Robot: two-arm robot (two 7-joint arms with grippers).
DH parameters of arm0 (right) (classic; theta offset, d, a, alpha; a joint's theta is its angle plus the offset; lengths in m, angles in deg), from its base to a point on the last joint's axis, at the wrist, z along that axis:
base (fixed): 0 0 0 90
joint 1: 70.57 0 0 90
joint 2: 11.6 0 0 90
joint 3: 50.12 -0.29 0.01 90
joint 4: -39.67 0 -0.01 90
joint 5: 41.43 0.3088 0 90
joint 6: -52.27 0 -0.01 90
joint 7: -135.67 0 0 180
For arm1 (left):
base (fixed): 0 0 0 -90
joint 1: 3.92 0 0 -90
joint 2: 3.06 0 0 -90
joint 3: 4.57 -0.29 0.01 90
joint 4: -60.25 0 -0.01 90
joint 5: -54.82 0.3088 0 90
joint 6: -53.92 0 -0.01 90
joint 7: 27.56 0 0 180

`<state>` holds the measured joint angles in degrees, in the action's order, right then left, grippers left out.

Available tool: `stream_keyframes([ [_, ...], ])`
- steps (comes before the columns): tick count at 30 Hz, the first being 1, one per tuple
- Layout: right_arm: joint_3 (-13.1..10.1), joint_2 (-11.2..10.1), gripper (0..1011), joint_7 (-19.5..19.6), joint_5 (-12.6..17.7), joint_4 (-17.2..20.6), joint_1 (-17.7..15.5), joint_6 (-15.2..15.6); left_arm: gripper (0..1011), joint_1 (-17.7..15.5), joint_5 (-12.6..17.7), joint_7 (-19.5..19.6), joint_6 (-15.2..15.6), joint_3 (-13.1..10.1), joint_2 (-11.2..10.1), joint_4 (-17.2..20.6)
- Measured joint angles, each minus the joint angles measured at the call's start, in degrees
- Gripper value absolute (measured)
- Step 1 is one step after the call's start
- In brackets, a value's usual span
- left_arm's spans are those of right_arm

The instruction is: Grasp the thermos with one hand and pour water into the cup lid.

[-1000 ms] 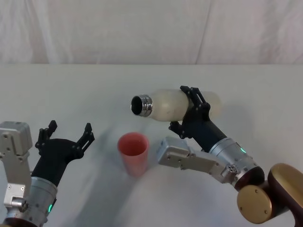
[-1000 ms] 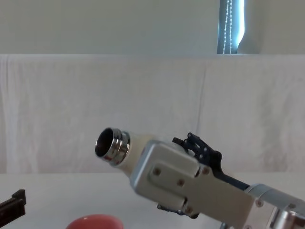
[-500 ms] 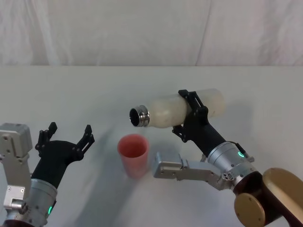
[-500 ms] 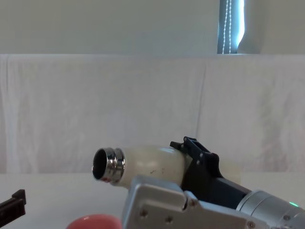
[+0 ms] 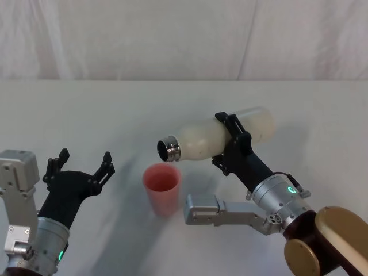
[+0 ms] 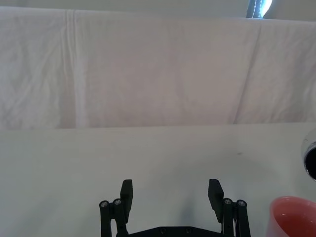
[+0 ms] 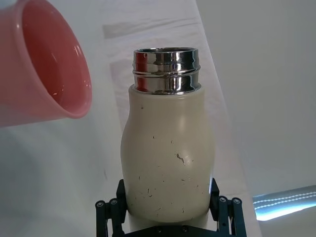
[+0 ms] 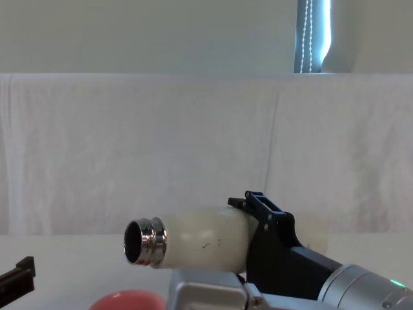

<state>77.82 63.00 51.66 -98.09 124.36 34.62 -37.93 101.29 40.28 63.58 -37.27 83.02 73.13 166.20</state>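
Note:
My right gripper (image 5: 230, 140) is shut on the cream-white thermos (image 5: 213, 137), holding it in the air tipped past level, steel neck (image 5: 168, 149) pointing left and slightly down. The mouth hangs just above the far right rim of the salmon-pink cup lid (image 5: 162, 187), which stands upright on the table. The right wrist view shows the thermos (image 7: 167, 158) between the jaws, with the cup lid (image 7: 44, 69) beside its neck. In the chest view the thermos (image 8: 193, 237) lies above the cup lid's rim (image 8: 127, 300). My left gripper (image 5: 81, 165) hovers open, left of the cup lid.
A white table (image 5: 86, 109) runs back to a white cloth backdrop (image 5: 172, 34). The left wrist view looks over the left gripper (image 6: 170, 195) at bare tabletop, with the cup lid (image 6: 292, 217) at the edge.
The right gripper has tipped the thermos further, lowering its mouth from above level toward the cup lid's rim. The left gripper and the cup lid have stayed put.

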Motion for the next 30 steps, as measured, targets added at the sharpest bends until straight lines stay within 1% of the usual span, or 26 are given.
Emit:
stream_keyframes([
  [8,0.9,-0.7,959,-0.1,-1.4,0.0,0.5,0.4,1001,0.0,0.0,0.0,0.0,0.0,0.0,0.0],
  [19,2.0,-2.2,959,-2.4,-3.1,1.1,1.4,1.2,1001,0.0,0.0,0.0,0.0,0.0,0.0,0.0],
  [30,3.0,-3.1,959,-3.4,-4.2,1.4,2.2,1.7,1001,0.0,0.0,0.0,0.0,0.0,0.0,0.0],
])
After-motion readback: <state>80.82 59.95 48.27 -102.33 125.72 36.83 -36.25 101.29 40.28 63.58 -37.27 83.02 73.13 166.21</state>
